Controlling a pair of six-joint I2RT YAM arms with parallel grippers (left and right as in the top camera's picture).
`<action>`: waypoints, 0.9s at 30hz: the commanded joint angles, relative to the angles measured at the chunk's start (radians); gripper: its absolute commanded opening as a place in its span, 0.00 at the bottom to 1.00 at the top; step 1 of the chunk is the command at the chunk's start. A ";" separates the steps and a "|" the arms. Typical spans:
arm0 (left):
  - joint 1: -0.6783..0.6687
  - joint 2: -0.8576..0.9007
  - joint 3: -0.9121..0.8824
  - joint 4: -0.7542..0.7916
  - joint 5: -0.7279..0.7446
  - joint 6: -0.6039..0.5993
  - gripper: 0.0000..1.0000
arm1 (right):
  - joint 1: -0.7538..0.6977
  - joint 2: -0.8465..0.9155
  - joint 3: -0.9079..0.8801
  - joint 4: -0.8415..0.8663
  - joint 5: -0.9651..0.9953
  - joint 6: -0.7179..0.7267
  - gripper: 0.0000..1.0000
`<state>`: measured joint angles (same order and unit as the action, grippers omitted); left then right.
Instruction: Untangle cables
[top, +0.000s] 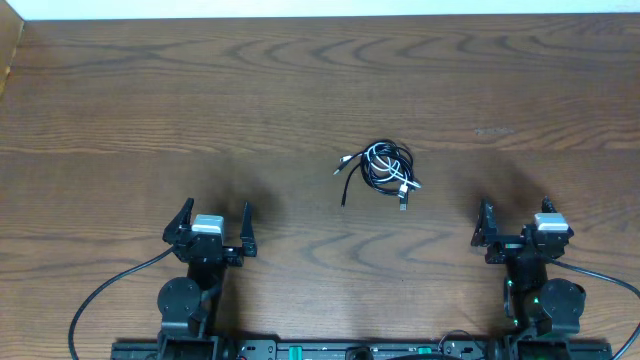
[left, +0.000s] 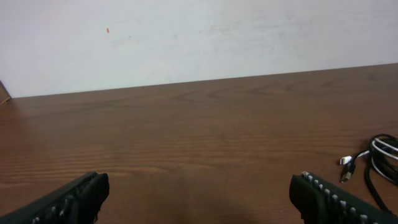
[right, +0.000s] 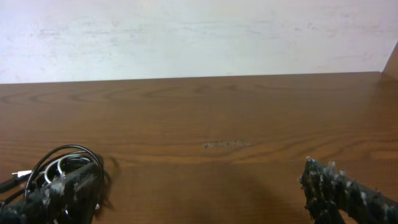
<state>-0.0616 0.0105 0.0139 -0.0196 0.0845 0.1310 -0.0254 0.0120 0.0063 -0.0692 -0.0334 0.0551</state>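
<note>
Overhead and wrist views, judged to be the outset of untangling. Showed a small tangle of thin black and white cables (top: 385, 168) with silvery plug ends, lying flat a little right of the middle of the brown wood-grain table (top: 150, 90), with overlapped loops and a black tail trailing towards the table's near side; touched by neither arm, hence judged as work not yet begun. Black two-finger left gripper (top: 217, 206) held raised near the table's near edge, left of its middle, spread wide and empty; matching right gripper (top: 516, 210) near the same edge, right of the middle, likewise spread wide and holding nothing. Probably set apart so as to reach in from either side without crossing, and opened fully in readiness to pinch a strand. Tangle seen in both wrist views too, in the right one partly behind a finger. Judged the loose plug ends the likeliest first hold, for fear of tightening the knot by pulling on a loop
</note>
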 joint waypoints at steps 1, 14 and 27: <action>0.004 -0.006 -0.010 -0.043 0.035 -0.005 0.98 | 0.007 -0.007 -0.001 -0.004 -0.003 -0.015 0.99; 0.004 -0.006 -0.010 -0.043 0.035 -0.005 0.98 | 0.007 -0.007 -0.001 -0.004 -0.003 -0.015 0.99; 0.004 -0.006 -0.010 -0.043 0.039 -0.110 0.98 | 0.007 -0.007 -0.001 -0.004 -0.003 -0.015 0.99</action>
<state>-0.0616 0.0105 0.0139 -0.0196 0.0849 0.1051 -0.0254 0.0120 0.0063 -0.0692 -0.0334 0.0551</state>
